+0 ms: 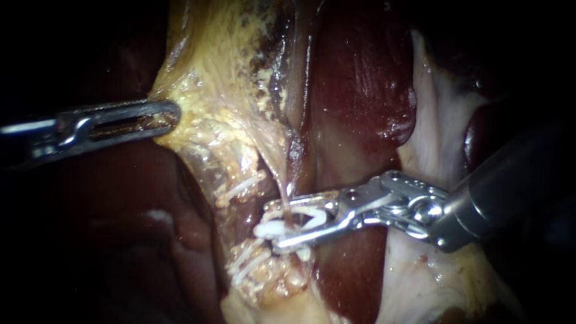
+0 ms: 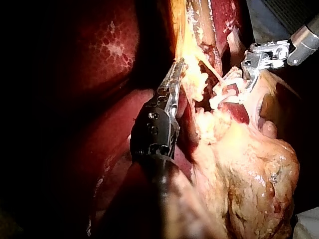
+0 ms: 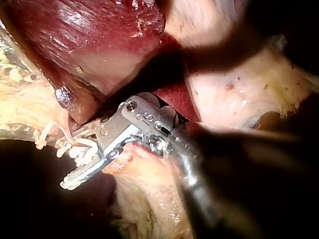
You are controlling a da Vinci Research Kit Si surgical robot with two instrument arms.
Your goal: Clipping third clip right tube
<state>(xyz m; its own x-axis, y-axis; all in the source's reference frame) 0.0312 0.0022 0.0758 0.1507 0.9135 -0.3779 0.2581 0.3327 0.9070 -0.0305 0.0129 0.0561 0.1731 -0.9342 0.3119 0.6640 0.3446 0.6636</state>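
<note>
Looks to be the moment just short of squeezing the clip home. Straddling the thin tube (image 1: 287, 207) with the right instrument (image 1: 273, 225), in from the right, with jaws standing apart yet bearing from both sides on a white clip (image 1: 267, 230) carried between them. Finding that tube just below the lower edge of the yellow fatty tissue (image 1: 228, 120), strung down from it toward a crumbly yellow lump (image 1: 270, 276), beside the dark red liver (image 1: 360, 90). Holding the yellow tissue out toward the left with the left instrument (image 1: 175, 114), jaws together and clamped on its edge. Calls next, as a judgement, for checking that both limbs of the clip pass right round the tube, then closing squarely without dragging it sideways, with the left-hand tension kept even. Hard to say whether left tube or right tube, with only one seen plainly. Hard too to separate any clips already seated from the pale strands (image 1: 243, 187) close by. Cannot see the far end of the clip behind the tube, nor, in the right wrist view, the tube itself among the strands ahead of the jaws. Cut off at the view's edges: both shafts.
</note>
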